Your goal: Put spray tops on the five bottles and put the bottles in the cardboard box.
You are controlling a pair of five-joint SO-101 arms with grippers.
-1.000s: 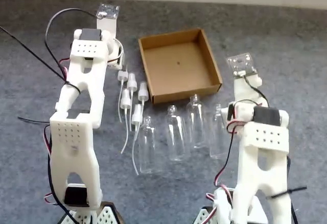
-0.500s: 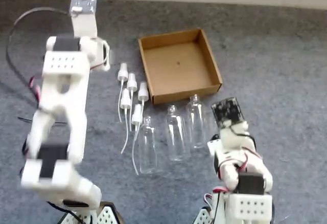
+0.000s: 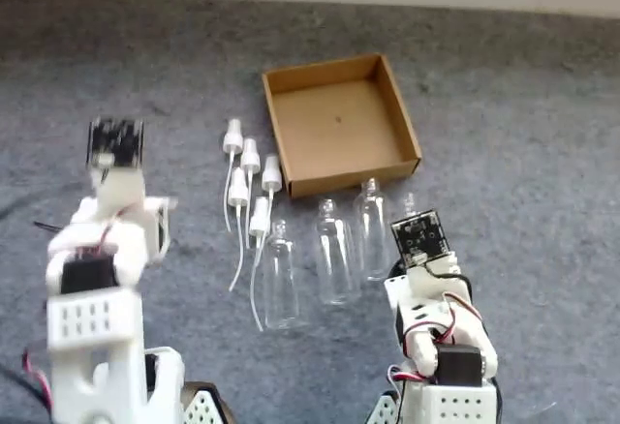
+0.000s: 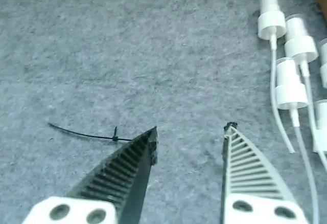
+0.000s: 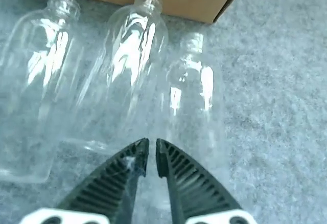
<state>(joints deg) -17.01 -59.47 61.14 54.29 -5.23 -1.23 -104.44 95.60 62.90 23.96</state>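
Grey felt point(image 3: 542, 153) stretches under our left gripper point(image 4: 191, 130), its jaws about half open and holding nothing, near a black cable tie point(image 4: 92, 134) and short of the spray tops point(image 4: 291, 88), which lie together with stems trailing, probably laid out for easy picking. Clear bottles point(image 3: 334, 245) lie uncapped in a row, necks towards the cardboard box point(image 3: 349, 180), none inside yet. Our right gripper point(image 5: 152, 142) hangs over their bases, jaws nearly closed on nothing, so we judge it must open before grasping.
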